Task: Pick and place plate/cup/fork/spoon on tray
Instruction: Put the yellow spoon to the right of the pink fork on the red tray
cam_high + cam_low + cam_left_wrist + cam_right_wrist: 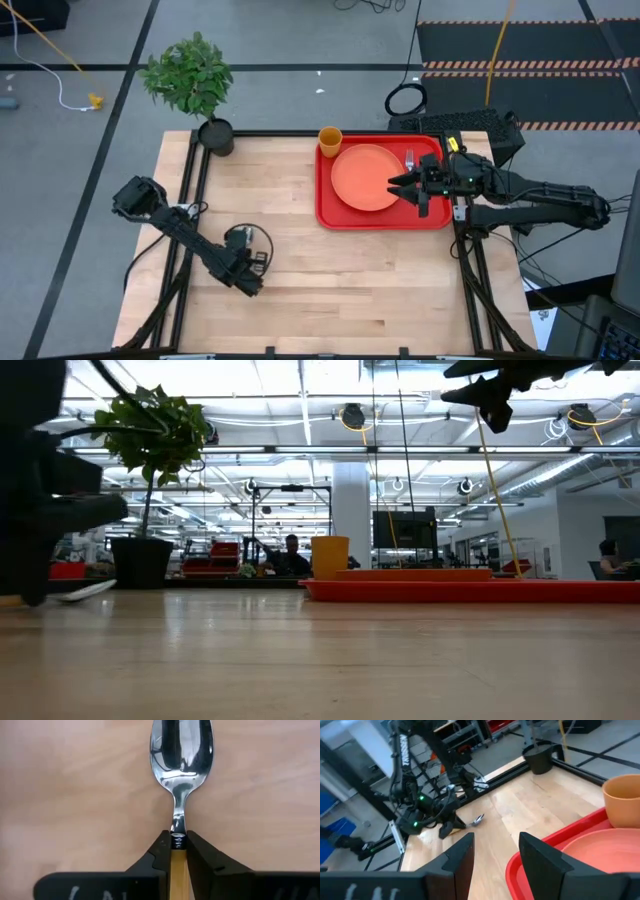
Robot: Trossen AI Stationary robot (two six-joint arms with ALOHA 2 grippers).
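Note:
The red tray (332,214) lies at the table's far right. On it rest the salmon plate (362,178), the amber cup (330,140) upright in its far left corner, and the fork (410,158) beside the plate. My right gripper (400,188) hangs open and empty above the plate's right edge, well above the tray. My left gripper (250,278) is low at the table's near left, shut on the spoon (181,755), whose silver bowl points away from the fingers over the bare wood. The spoon also shows in the right wrist view (478,819). My left gripper pinches the spoon's orange handle at its bowl end (178,857), just behind the metal neck, between its two fingertips. The fingers point steeply down across the spoon. The bowl (181,755) sticks out past them, hollow side up. I cannot tell whether the bowl touches the table.
A black pot with a green plant (214,135) stands at the table's far left corner. Bare wood stretches between the left gripper and the tray. The tray's right strip (438,160) beside the plate holds only the fork.

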